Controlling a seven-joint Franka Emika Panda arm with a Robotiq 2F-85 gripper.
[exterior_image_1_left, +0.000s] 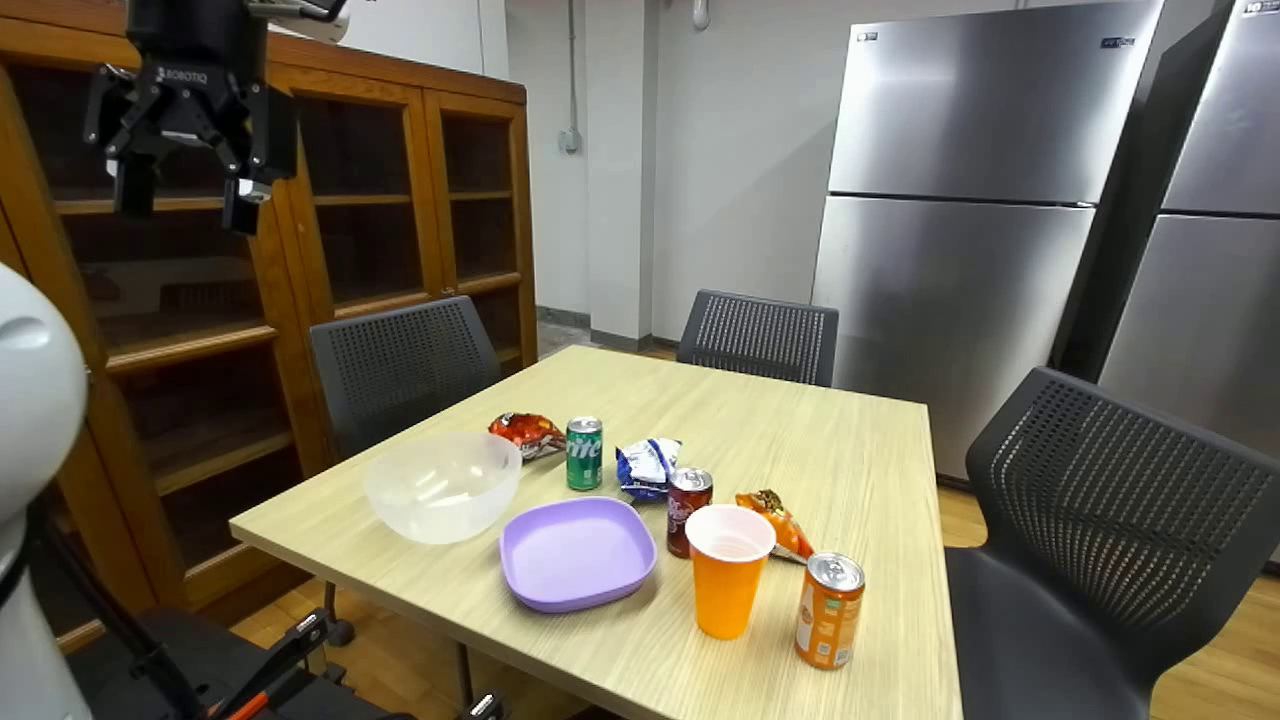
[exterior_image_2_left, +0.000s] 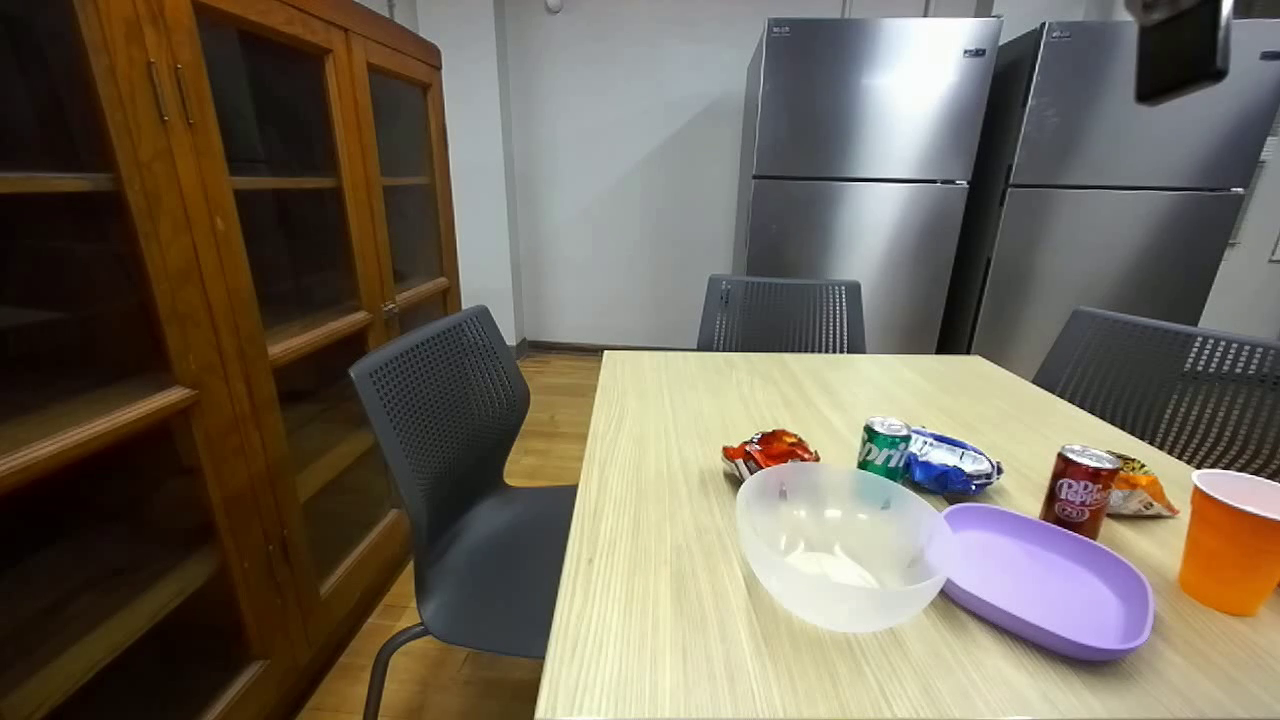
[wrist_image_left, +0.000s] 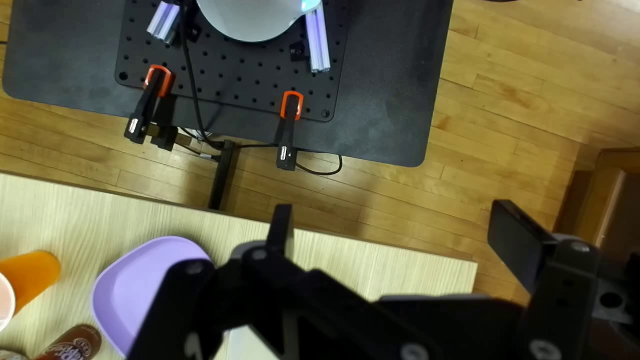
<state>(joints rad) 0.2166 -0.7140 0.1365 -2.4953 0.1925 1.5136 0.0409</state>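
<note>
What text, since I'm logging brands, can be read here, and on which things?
"ROBOTIQ" on the gripper
"pri" or "rite", by view, on the green can
"Dr Pepper 23" on the dark red can
"10" on a fridge sticker
Too small or blurred: other fridge labels, clamp labels, orange can, blue bag, red bag, orange bag.

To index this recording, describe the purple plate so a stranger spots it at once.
Start at the pale table. On it, between the frosted bowl and the orange cup, lies the purple plate. It is a shallow, rounded square, and nothing else on the table is purple.
</note>
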